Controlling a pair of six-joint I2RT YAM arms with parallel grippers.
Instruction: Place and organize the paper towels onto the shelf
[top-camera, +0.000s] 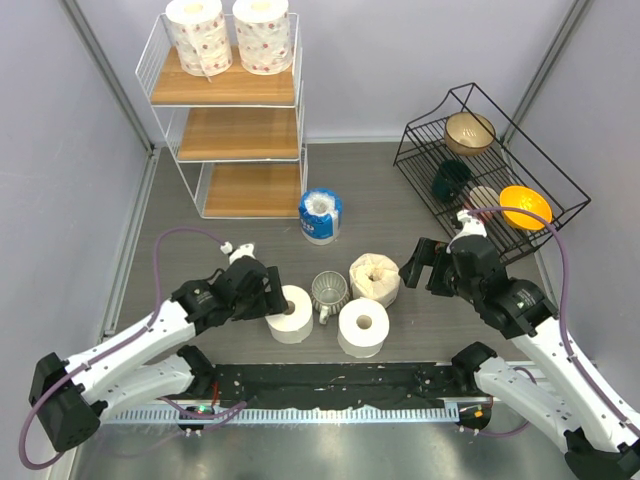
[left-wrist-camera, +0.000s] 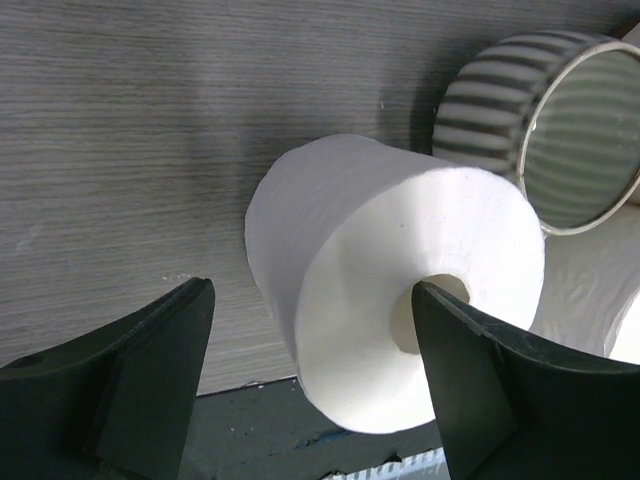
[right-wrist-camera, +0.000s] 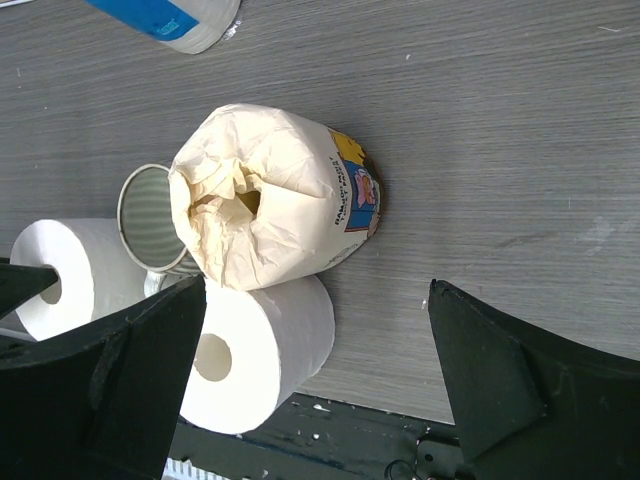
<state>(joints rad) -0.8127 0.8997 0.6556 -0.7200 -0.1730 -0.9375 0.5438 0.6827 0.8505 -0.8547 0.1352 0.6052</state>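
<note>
White roll (left-wrist-camera: 385, 265) stands just before parted left tool (left-wrist-camera: 312, 287).

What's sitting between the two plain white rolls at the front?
A ribbed glass mug, upright, between the left white roll and the right white roll, slightly farther back. The top view shows it.

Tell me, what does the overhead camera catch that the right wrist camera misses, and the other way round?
Only the overhead view shows the shelf with two red-dotted rolls on its top board, and the black wire rack holding bowls. Only the right wrist view shows the printed label on the side of the cream roll. Both show the cream roll, the glass mug, two plain white rolls and the blue-wrapped roll, all on the table.
</note>
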